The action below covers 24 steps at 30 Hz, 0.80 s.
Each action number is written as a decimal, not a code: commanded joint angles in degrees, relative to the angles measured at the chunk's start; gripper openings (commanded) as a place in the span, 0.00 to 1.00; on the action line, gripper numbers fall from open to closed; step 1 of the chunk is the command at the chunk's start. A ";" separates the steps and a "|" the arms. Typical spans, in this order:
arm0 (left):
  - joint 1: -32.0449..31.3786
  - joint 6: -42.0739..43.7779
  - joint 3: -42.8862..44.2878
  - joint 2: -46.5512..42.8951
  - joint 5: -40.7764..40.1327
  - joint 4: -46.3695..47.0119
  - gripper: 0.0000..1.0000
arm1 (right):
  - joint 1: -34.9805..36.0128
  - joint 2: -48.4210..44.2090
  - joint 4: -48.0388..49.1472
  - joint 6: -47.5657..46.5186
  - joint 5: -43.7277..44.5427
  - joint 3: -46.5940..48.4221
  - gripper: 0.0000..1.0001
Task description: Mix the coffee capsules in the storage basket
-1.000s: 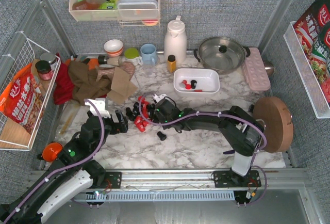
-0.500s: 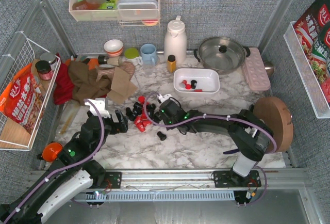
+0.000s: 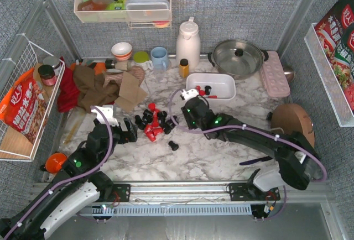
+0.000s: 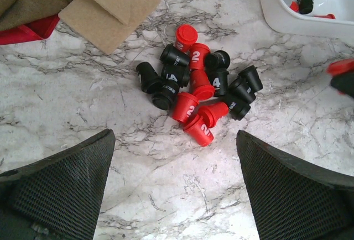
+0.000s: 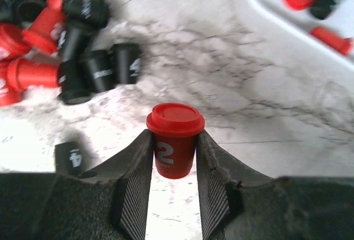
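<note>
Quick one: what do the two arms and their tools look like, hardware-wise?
Left arm and right arm: black jointed links, white shells near the base, a lilac cable tied along each, green indicator lights. Left tool and right tool: two broad black fingers with woven-texture pads.

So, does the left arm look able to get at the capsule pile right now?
Probably yes. The left gripper is open just short of the capsule pile, with only bare table between them, and the right gripper, shut on a red capsule, is off by the storage basket.
</note>
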 commanded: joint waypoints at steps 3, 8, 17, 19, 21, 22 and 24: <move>0.14 -0.04 0.04 -0.40 -0.23 0.25 0.99 | -6.44 -4.95 -2.06 -3.56 2.79 0.54 0.26; 0.13 -0.15 0.03 -0.63 0.03 0.25 0.99 | -12.63 -7.11 0.47 -2.56 2.82 -0.34 0.27; 0.14 -0.06 0.01 -0.28 0.78 0.39 0.99 | -24.04 -3.92 13.63 -2.15 0.77 0.49 0.28; 0.12 0.01 0.01 -0.38 0.68 0.34 0.99 | -27.33 -1.36 15.66 -0.69 -0.71 1.63 0.29; 0.07 -0.01 0.00 -0.53 0.66 0.34 0.99 | -29.85 1.82 16.02 1.01 -3.00 4.10 0.29; 0.13 -0.06 0.01 -0.64 0.65 0.41 0.99 | -30.94 3.68 16.11 1.75 -3.78 5.53 0.30; 0.13 -0.02 0.02 -0.83 0.57 0.43 0.99 | -32.81 7.07 16.19 2.93 -4.92 7.22 0.31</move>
